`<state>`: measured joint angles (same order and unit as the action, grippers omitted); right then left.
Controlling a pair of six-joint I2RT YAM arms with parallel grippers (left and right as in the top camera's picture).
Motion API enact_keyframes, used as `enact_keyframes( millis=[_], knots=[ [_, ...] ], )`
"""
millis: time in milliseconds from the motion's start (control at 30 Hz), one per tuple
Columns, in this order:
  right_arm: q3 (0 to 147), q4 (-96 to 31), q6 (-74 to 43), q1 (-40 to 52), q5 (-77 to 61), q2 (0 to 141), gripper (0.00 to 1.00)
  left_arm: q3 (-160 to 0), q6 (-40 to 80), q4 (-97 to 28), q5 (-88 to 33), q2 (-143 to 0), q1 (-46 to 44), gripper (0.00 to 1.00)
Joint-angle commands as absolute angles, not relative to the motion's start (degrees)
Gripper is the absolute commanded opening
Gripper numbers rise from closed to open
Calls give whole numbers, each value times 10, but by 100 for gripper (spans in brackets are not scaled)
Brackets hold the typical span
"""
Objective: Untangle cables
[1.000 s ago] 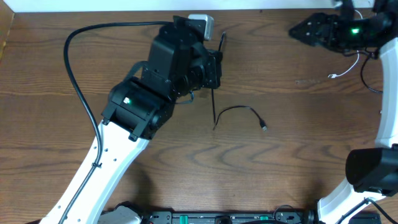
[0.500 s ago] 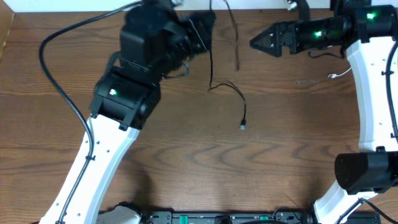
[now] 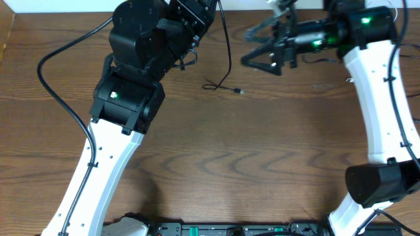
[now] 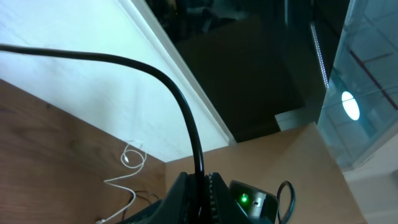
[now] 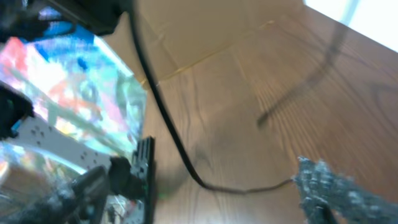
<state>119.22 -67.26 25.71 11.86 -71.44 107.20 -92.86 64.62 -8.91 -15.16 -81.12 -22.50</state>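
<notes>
- Toward the middle of the wooden surface (image 3: pixel 262 164) lies the loose tail of the black cable (image 3: pixel 230 62), its small plug (image 3: pixel 240 92) flat on the wood. Only this last curl touches down.
- From that curl the cable rises in one line to the left claw (image 4: pixel 200 186), which is clamped tight on it high above the back edge. Held aloft like this, the cable hangs straight under its own weight. I judge that is meant to let any loops drop out.
- Just beside the hanging length, the right claw (image 3: pixel 252 47) is spread wide and holds nothing, its opening turned toward the cable. It looks placed to take a second grip lower down, so the two arms can draw the cable out between them. Its own wrist view is blurred: the cable crosses the picture, between the two fingers (image 5: pixel 326 186) that show.
- Farthest off, by the white wall, the white cable (image 4: pixel 126 159) lies in a loose squiggle on the surface, well apart from the black one and in neither claw. By this the two cables already seem separated, and the black one remains to be laid out.
</notes>
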Motion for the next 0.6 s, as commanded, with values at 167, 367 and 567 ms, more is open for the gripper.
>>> enact_keyframes(
  millis=[167, 367, 567],
  knots=[
    [1193, -616, 278, 199, -692, 1085, 45, -933, 668, -84, -161, -813, -223, 8],
    [1193, -563, 165, 202, -629, 1086, 1, -932, 664, -98, -158, -813, -223, 8],
    [1193, -551, 43, 172, -501, 1085, 1, -932, 625, -206, -115, -813, -222, 16]
  ],
)
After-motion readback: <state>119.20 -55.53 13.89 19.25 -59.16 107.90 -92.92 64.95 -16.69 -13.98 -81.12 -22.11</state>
